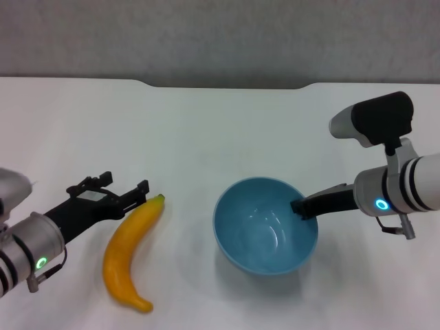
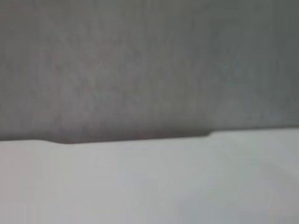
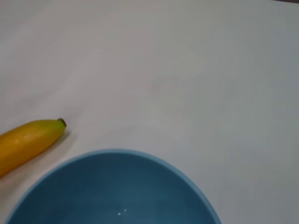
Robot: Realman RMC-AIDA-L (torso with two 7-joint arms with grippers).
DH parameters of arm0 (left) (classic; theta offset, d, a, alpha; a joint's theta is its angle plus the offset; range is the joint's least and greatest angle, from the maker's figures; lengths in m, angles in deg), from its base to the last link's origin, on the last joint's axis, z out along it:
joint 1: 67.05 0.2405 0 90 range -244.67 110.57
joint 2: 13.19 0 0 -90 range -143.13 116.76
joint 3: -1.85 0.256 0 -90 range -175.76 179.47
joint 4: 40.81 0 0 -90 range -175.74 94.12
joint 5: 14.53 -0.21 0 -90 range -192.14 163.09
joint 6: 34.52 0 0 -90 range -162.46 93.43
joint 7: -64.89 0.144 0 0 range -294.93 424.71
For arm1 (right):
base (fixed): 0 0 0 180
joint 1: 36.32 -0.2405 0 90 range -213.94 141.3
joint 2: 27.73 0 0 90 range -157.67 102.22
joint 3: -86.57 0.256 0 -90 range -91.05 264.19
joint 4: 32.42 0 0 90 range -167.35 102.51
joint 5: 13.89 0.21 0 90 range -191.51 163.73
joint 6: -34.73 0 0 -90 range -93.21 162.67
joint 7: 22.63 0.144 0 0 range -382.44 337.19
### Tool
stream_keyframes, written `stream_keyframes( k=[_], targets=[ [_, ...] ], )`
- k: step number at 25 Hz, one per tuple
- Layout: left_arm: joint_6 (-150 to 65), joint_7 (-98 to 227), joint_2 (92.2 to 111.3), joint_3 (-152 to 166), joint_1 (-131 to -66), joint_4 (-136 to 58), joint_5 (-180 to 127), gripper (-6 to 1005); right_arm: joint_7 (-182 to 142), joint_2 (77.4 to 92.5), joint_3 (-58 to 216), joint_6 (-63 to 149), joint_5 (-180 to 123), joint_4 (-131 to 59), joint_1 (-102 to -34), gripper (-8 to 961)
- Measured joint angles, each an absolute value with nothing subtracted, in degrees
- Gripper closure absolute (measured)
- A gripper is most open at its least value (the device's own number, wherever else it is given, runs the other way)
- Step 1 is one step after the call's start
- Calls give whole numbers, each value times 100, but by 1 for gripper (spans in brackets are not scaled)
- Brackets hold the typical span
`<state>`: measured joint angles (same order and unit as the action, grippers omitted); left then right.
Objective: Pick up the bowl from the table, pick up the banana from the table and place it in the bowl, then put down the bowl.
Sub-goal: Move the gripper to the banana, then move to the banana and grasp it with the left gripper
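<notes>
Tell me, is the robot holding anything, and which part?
The right gripper is closed on the bowl's right rim, holding it. The left gripper is open beside the banana, holding nothing.

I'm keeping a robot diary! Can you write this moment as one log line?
right gripper: at bowl rim | left gripper: beside banana | banana: on table, outside bowl

bowl (image 1: 265, 227): glossy smooth blue inside, glints near right gripper (image 1: 300, 206) | banana (image 1: 130, 253): smooth, slight sheen, beside left gripper (image 1: 127, 192) | table (image 1: 206, 137): matt plain white
</notes>
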<state>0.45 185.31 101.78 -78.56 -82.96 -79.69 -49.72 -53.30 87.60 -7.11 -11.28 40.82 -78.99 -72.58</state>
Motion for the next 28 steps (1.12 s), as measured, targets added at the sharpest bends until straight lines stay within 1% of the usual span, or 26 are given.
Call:
stream_keyframes(
  k=[2,6,11,15,19,28],
  targets=[
    [-383,17684,10167,-7903,-8070,-8712,-6035,121,-5333,8759,-711,-1123,4084,-7956,-7199,918],
    [-792,15923,10212,-8062,-7790,-9655,-8163,121,-5375,8758,-741,-1012,4057,-8175,-6926,917],
    [-429,13913,10225,-8339,-7845,-9903,-10227,121,-5397,8758,-787,-749,4045,-8483,-6545,917],
    [-47,13235,10306,-8745,-7891,-9865,-11369,120,-5399,8758,-792,-669,4045,-8815,-6331,917],
    [-57,13010,10321,-8794,-7979,-9677,-11629,120,-5407,8759,-833,-551,4054,-8959,-6185,917],
    [-258,13037,10354,-8741,-8099,-9420,-11607,119,-5409,8759,-855,-469,4083,-9141,-6081,917]
  ],
)
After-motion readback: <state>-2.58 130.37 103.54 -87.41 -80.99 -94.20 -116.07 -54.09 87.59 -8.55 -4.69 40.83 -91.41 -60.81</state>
